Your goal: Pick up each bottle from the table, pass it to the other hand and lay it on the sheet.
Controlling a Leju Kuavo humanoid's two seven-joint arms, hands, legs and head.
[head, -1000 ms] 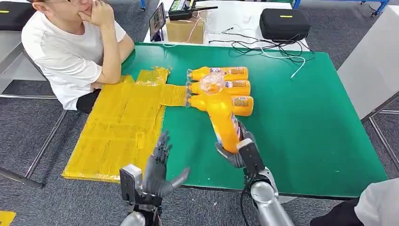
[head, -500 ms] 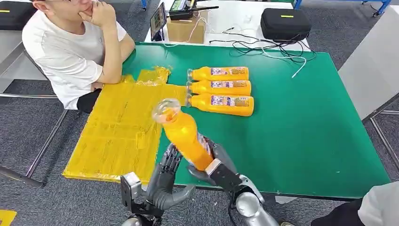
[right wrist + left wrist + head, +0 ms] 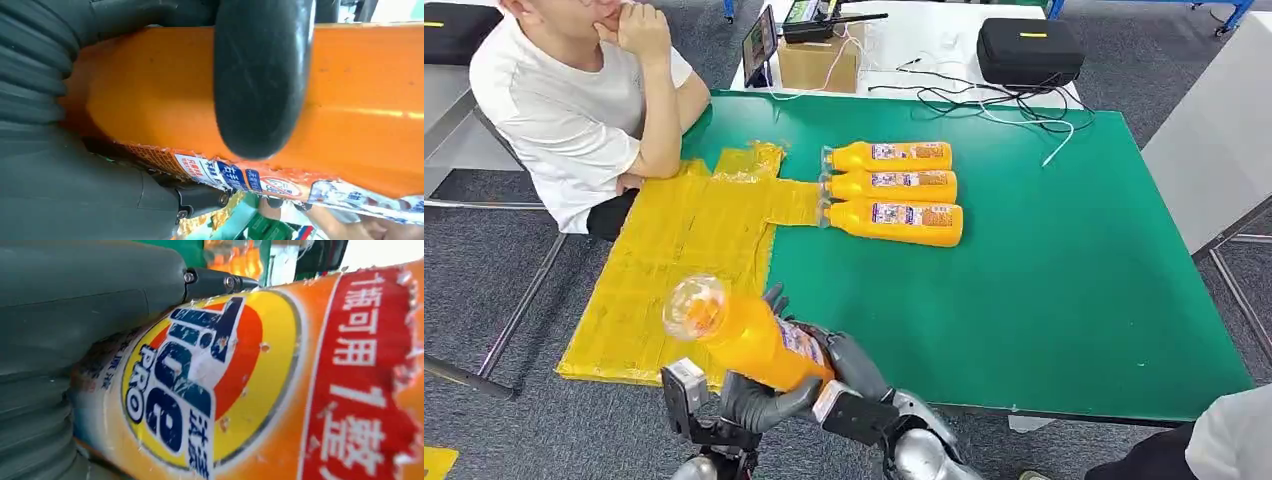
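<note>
Bottle point(image 3: 746, 340): carried left since a second ago, now over the bench's point(image 3: 1044, 300) near edge beside the sheet point(image 3: 674, 260).
Right robot hand point(image 3: 849, 365): grips its base.
Left robot hand point(image 3: 759, 400): fingers still open beside it.

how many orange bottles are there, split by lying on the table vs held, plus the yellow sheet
Orange plastic bottles lying on the green table: 3
Orange plastic bottle held by the right robot hand: 1
Yellow sheet: 1
Total: 5
</note>
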